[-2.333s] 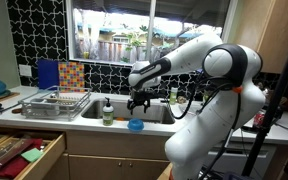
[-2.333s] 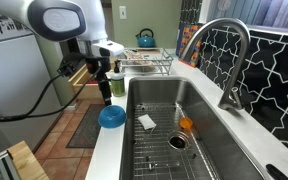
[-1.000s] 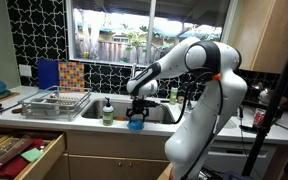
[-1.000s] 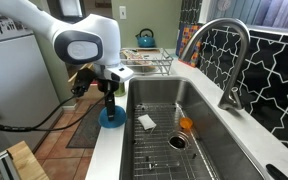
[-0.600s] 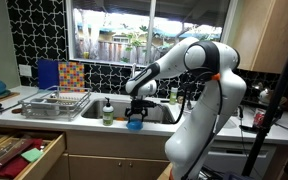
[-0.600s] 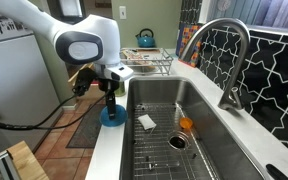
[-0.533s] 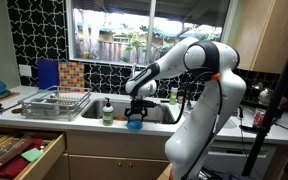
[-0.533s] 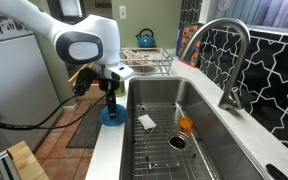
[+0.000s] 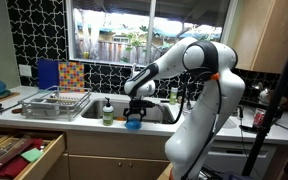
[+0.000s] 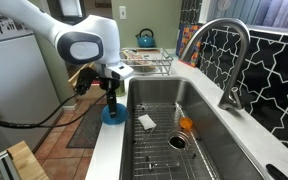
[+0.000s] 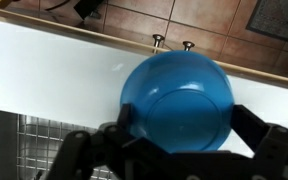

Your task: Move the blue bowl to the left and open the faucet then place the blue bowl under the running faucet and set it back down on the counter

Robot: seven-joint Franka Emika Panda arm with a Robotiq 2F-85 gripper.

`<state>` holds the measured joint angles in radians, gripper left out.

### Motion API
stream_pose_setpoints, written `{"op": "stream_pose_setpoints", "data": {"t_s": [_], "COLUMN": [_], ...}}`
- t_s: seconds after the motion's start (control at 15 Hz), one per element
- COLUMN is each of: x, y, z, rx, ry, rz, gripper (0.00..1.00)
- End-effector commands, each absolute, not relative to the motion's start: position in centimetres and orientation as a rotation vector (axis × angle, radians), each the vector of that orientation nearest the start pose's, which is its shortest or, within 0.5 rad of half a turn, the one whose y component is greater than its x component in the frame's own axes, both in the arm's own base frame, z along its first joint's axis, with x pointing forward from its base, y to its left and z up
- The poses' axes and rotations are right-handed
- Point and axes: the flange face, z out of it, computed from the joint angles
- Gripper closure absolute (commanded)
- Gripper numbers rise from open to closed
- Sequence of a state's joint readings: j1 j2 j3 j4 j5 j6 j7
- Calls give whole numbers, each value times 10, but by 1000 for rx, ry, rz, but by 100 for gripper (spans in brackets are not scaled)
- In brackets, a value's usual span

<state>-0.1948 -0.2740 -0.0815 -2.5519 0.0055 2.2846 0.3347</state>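
Wrist view: tool [image 11: 179, 140] is a dark blur, its fingers [image 11: 94, 150] cut off by the btm edge & covering the near rim of the blue bowl [image 11: 177, 100], so can't tell if it grips or just straddles. In an exterior view the tool [image 10: 110, 106] hides only a small part of the blue bowl [image 10: 112, 119], w/ the table [image 10: 102, 160] running off the btm edge. In an exterior view the blue bowl [image 9: 133, 124] is too small to judge contact.

Black patterned tiles [image 9: 34, 30] flank a window [image 9: 114, 35] (daylit, seemingly).
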Motion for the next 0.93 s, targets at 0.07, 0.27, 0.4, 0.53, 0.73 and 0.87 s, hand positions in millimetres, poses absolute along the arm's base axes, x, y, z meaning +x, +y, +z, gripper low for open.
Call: {"op": "stream_pose_setpoints", "data": {"t_s": [0.07,0.27,0.4,0.53,0.73,0.87], "x": [413,410,409,409,413,415], "y": [-109,-102,-95,-91,-94,-99], "z": [356,363,364,366,368,367], "rx": [-2951,-2978,-3004,-3018,-3025,-3035], "ry": [933,893,856,842,850,871], "rz": [46,53,73,75,52,32], "gripper": [0,0,0,0,0,0]}}
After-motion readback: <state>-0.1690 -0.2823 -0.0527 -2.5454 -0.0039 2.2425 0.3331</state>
